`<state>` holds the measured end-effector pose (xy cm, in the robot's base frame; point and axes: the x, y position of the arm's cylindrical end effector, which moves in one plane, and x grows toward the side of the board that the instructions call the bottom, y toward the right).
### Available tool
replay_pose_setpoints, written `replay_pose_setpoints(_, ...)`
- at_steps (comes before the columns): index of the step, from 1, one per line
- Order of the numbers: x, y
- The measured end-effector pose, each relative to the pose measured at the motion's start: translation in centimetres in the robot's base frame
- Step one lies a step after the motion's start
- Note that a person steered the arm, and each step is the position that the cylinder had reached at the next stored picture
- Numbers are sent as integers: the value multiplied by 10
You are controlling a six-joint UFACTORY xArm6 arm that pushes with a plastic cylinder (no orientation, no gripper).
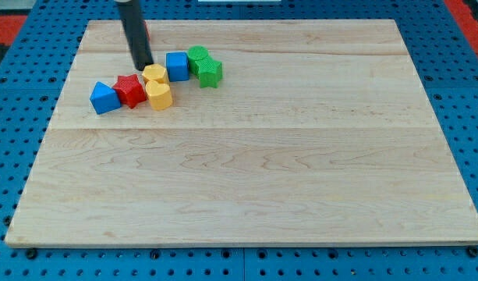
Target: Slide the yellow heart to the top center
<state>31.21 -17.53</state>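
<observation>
8 blocks cluster upper left, my tip [143, 65] (a bare rod, no jaws) touching behind the yellow heart [159, 94]; swing round to its left, push rightward gently

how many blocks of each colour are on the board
blue: 2, the blue block at the view's left and the blue cube
red: 2, the red star and the red block partly hidden behind my rod
yellow: 2, the yellow block and the yellow heart
green: 2, the green block and the green star
total: 8
My tip is just left of the upper yellow block.
</observation>
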Motion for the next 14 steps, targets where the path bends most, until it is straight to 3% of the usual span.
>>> replay_pose_setpoints(1,26,7)
replay_pose_setpoints(3,37,115)
replay_pose_setpoints(4,36,53)
replay_pose_setpoints(6,70,35)
replay_pose_setpoints(7,102,39)
replay_pose_setpoints(8,120,113)
replay_pose_setpoints(9,120,41)
replay_pose_setpoints(10,124,11)
replay_pose_setpoints(11,159,38)
replay_pose_setpoints(14,129,222)
